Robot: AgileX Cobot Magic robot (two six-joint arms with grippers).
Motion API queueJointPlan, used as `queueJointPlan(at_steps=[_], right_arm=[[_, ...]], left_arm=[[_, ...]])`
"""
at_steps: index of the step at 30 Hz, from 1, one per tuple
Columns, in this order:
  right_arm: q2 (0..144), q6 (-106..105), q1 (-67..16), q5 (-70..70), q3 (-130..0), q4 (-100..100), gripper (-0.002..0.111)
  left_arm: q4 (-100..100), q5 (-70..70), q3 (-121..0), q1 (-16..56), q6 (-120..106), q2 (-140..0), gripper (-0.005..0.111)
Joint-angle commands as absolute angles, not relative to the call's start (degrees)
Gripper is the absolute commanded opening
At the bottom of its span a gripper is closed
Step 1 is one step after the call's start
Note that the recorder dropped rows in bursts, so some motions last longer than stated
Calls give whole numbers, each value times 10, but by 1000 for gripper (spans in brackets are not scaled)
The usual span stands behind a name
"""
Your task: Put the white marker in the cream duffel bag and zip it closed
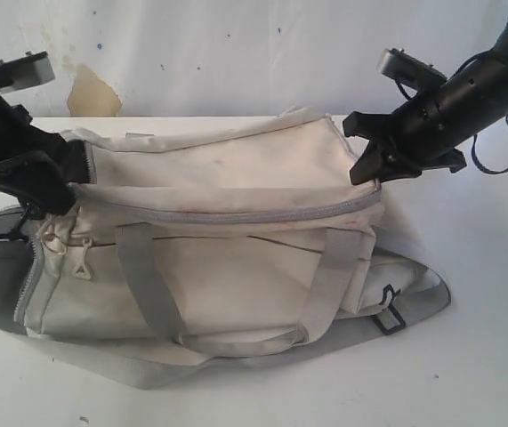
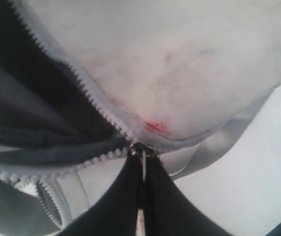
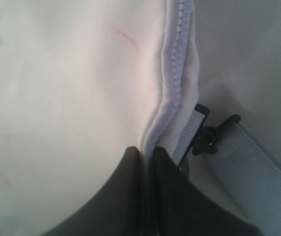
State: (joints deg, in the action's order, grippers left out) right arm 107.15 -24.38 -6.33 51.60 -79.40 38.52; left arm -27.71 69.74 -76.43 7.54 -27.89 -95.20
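Cream duffel bag (image 1: 236,178) lies on white table (image 1: 485,356), straps splayed. L gripper (image 2: 142,158) at bag's left end, fingers pinched tight on zipper pull (image 2: 143,167). Zip gapes there, dark lining (image 2: 32,108) showing. R gripper (image 3: 147,153) at right end, clamped shut on bag's seam. White marker: can't tell where.

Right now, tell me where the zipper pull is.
Left wrist view: the zipper pull is pinched in the left end effector, at the left end of the cream duffel bag in the exterior view.
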Motion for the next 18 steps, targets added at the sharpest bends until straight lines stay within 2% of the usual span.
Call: queueJointPlan(at_steps=[1, 6, 9, 18], right_arm=[[1068, -253, -57, 512, -794, 375, 18], [1068, -256, -57, 498, -794, 375, 45], [1067, -278, -57, 491, -797, 375, 56], [1013, -363, -91, 499, -821, 376, 55]], left_arm=[[-335, 700, -764, 74, -328, -920, 0], [-340, 700, -764, 74, -334, -894, 0], [-340, 700, -764, 74, -329, -891, 0], [-330, 700, -763, 74, -273, -891, 0]])
